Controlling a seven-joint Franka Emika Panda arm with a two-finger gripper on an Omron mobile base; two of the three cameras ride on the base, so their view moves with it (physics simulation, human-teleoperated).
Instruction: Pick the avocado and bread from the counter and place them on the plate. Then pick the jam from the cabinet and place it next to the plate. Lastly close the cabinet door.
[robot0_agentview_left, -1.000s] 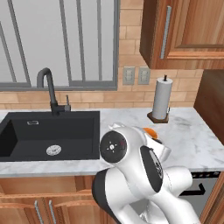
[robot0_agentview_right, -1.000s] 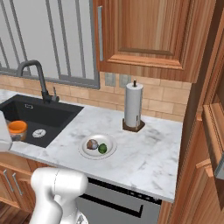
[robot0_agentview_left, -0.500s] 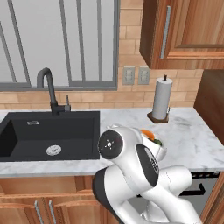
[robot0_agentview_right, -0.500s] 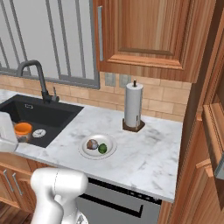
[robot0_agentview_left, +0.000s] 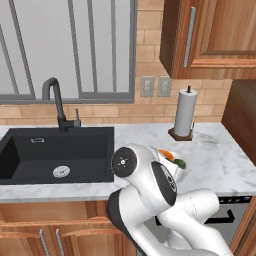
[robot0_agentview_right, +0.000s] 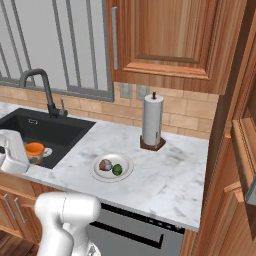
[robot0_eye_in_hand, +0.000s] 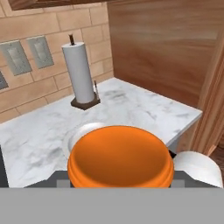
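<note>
My gripper is shut on the jam, a squat orange jar, and holds it above the sink's right edge, left of the plate. The white plate lies on the marble counter with the brown bread and the green avocado on it. In the hand view the jam's orange lid sits close in front, with the plate's rim just beyond. From the left base view the jam peeks out behind the arm, beside the avocado. The brown cabinet stands at the right.
A paper towel roll stands on a wooden base behind the plate, near the brick wall. The black sink with its dark faucet lies to the left. A wall cupboard hangs over the counter.
My gripper has carried the jam to the right, from over the sink toward the plate. Plate, bread and avocado have not moved.
</note>
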